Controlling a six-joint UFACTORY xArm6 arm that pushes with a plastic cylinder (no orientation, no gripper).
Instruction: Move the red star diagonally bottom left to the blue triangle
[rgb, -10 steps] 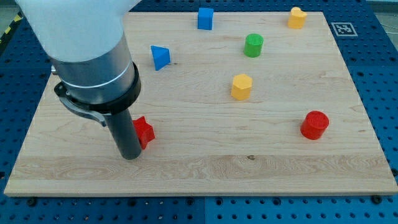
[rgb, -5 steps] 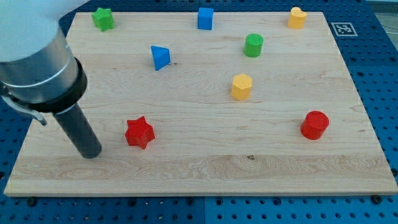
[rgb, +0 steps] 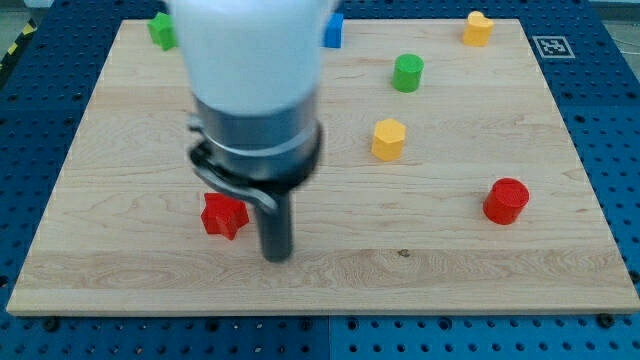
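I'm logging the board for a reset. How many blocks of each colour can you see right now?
Red: 2, the red star and the red cylinder
Green: 2, the green star and the green cylinder
Yellow: 2, the yellow hexagon and the yellow heart
Blue: 1, the blue cube, partly hidden by the arm
Total: 7 visible

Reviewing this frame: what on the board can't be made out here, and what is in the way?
Camera view, the only one:
- Blue triangle: not visible; the arm covers the place where it would stand.
- Blue block: only its right part shows beside the arm, so its shape is unclear.
- Green block: partly covered by the arm and blurred; shape unclear.
- My tip sits just right of the red star; despite the motion blur, a gap shows between them.
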